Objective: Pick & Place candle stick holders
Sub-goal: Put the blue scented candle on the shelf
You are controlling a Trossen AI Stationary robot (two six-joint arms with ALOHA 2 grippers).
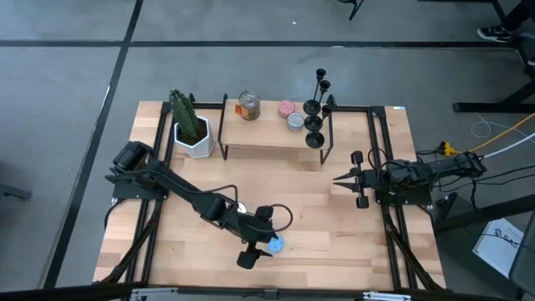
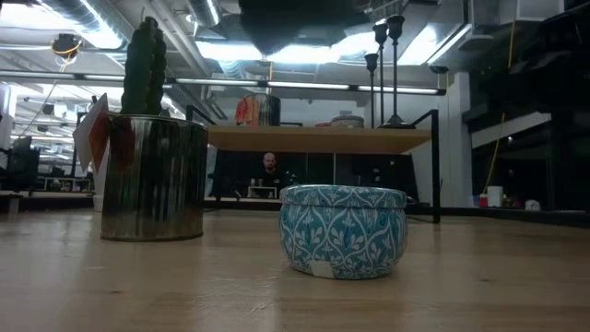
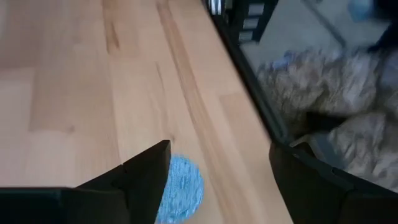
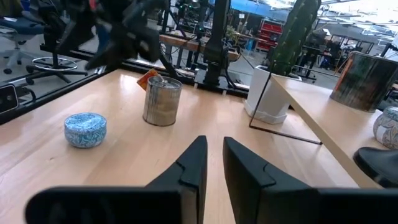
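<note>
The candle stick holders (image 1: 318, 109) stand clustered on the raised wooden shelf (image 1: 267, 134) toward two o'clock from the table's centre, with taller stems rising behind the shelf's right end and one short black holder just beside its corner post; none of them is in either gripper. The left gripper (image 1: 261, 249) hovers far from them, low at six o'clock near the front edge, its fingers spread wide over a blue patterned tin (image 1: 275, 244) that sits on the wood apart from both fingers. The right gripper (image 1: 344, 178) rests at three o'clock, its fingers nearly closed with only a narrow slit between them and nothing in it, pointing inward across the table (image 1: 334, 234). On the shelf, a printed can (image 1: 249, 105) and small round tins (image 1: 291, 114) crowd the holders, and a cactus in a white pot (image 1: 191, 130) stands at ten o'clock. The main risk, as I judge it, is the left arm working the wrong object at the wrong end of the table. When either arm does go to the shelf, the holders stand so close together, thin-stemmed and probably top-heavy, that a finger entering between them could tip a neighbour or knock a tin off the edge. The shelf's black frame also narrows the approach.
</note>
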